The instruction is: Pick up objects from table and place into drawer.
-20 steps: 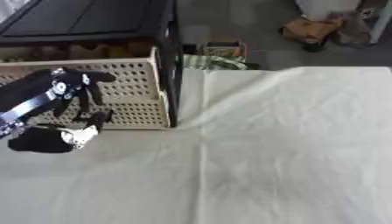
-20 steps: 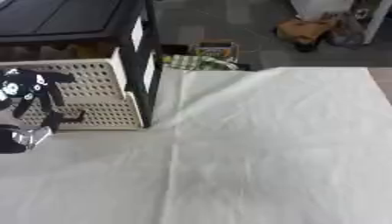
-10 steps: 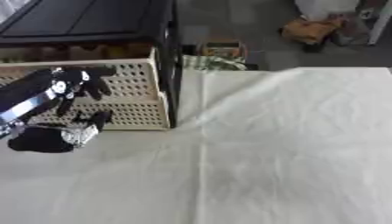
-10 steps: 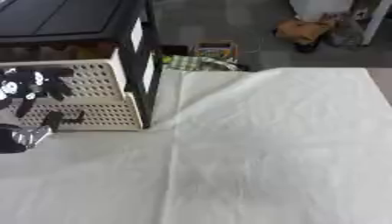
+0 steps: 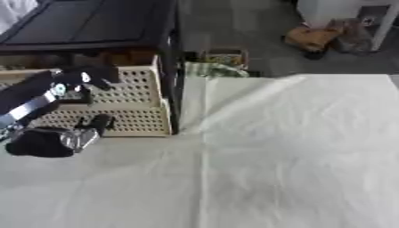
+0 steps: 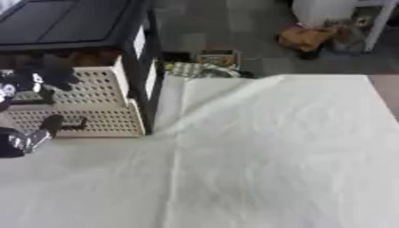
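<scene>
white cloth (image 5: pixel 296 156) covered the table across most of the frame, creased down its middle. at the left edge, the left hand (image 5: pixel 74 84) was in front of the cream perforated drawer (image 5: pixel 132 107), which stood pulled out of the black cabinet (image 5: pixel 93 26); fingers opened out, thumb apart below against the drawer front, and i cannot tell whether they held anything.

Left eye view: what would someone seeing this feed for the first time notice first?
The black left hand at the left edge, in front of the pulled-out perforated beige drawer of the black cabinet. Then the white cloth covering the table, with no loose objects visible on it.
</scene>
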Robot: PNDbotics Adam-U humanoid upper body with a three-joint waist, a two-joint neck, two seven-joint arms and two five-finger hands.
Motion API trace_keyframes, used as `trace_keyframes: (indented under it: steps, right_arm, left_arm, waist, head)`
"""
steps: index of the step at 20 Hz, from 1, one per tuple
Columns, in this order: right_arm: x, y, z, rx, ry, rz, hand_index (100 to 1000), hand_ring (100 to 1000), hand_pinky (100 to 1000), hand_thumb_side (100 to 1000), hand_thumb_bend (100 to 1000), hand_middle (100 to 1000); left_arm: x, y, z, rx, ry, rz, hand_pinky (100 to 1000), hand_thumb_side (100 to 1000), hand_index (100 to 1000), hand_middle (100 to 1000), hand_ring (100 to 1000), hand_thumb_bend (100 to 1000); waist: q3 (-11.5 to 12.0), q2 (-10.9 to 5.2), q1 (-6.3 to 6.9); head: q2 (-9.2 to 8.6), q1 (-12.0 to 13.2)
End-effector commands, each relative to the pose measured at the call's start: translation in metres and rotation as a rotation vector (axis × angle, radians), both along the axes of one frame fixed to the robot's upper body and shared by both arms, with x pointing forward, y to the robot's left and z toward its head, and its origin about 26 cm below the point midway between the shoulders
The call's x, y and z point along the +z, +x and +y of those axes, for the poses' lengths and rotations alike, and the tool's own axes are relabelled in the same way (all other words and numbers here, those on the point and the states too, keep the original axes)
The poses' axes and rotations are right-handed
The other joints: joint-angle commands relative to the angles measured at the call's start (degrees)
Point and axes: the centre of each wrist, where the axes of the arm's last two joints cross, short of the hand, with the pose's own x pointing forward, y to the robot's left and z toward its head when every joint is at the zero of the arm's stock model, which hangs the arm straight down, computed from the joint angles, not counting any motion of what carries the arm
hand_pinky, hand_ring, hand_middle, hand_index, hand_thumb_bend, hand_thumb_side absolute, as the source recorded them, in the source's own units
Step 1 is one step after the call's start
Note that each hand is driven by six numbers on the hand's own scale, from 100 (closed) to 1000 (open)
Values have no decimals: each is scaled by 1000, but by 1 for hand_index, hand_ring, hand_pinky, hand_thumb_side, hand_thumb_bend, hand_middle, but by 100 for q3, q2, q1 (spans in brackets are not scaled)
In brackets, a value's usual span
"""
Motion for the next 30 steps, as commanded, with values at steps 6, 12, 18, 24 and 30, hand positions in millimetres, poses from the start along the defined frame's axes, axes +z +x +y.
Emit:
trace_keyframes:
  steps: [6, 12, 18, 24, 30]
  right_arm:
    - [4, -5, -2, 0, -2, -7, 783, 683, 776, 1000, 415, 364]
    - [1, -5, -2, 1, 9, 6, 782, 685, 776, 1000, 416, 375]
    - [-1, -5, -3, -1, 21, 9, 782, 687, 776, 1000, 416, 384]
    - [-3, -5, -4, -4, 29, 8, 782, 687, 776, 1000, 413, 386]
    - [-5, -4, -4, -7, 39, 12, 782, 686, 775, 1000, 414, 384]
  left_arm:
    - [-4, -22, -10, -214, -70, -43, 555, 296, 864, 652, 622, 100]
    - [-15, -21, -7, -428, -227, -134, 494, 250, 801, 580, 532, 100]
    - [-28, -20, -7, -589, -437, -186, 436, 333, 746, 519, 478, 100]
    - [-39, -21, -2, -612, -486, -179, 335, 370, 646, 425, 387, 100]
    - [-49, -21, -5, -655, -535, -134, 295, 380, 604, 390, 346, 100]
  waist:
    - [124, -366, -57]
    - [326, -543, -142]
    - [458, -679, -211]
    - [518, -734, -236]
    - [526, -725, -249]
  head:
    - [206, -90]
    - [380, -94]
    - [486, -55]
    - [539, -8]
    - [585, 28]
